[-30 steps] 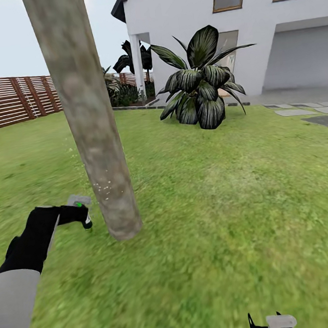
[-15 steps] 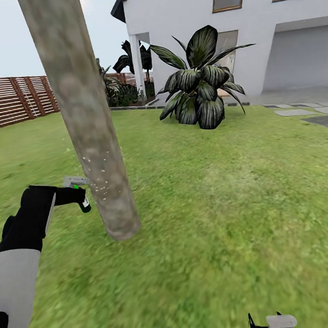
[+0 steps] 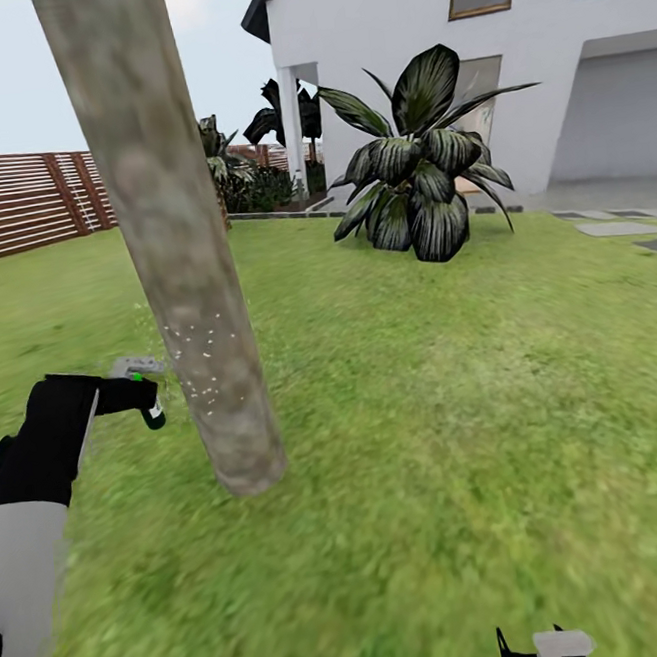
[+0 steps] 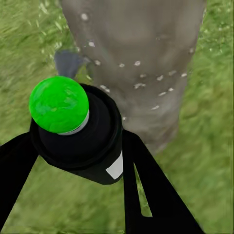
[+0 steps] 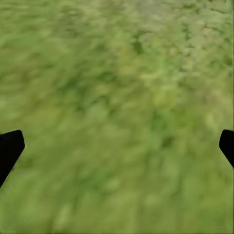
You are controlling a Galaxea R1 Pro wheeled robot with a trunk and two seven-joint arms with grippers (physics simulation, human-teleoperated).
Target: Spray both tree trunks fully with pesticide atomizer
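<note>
The pesticide atomizer [image 3: 153, 415] is a small dark bottle with a white label, and the dot on its top glows green. My left gripper [image 3: 139, 392] is shut on it, just to the left of the tree trunk [image 3: 177, 263], low down and close to the bark. White pesticide specks [image 3: 204, 366] dot the trunk at the gripper's height. In the left wrist view the atomizer [image 4: 78, 131] sits between my black fingers and faces the speckled tree trunk [image 4: 146, 63]. My right gripper [image 3: 545, 649] hangs open over bare grass at the bottom edge of the head view, its fingertips [image 5: 9, 148] wide apart.
Green lawn [image 3: 455, 387] spreads all around the trunk. A big dark-leaved plant [image 3: 420, 179] stands in front of the white house [image 3: 372, 53] at the back right. A brown slatted fence [image 3: 15, 203] runs along the back left. Paving stones [image 3: 615, 228] lie at the far right.
My left gripper has risen along the trunk with the atomizer, and more white specks show higher on the bark. The head view has turned slightly left, shifting the whole scene right.
</note>
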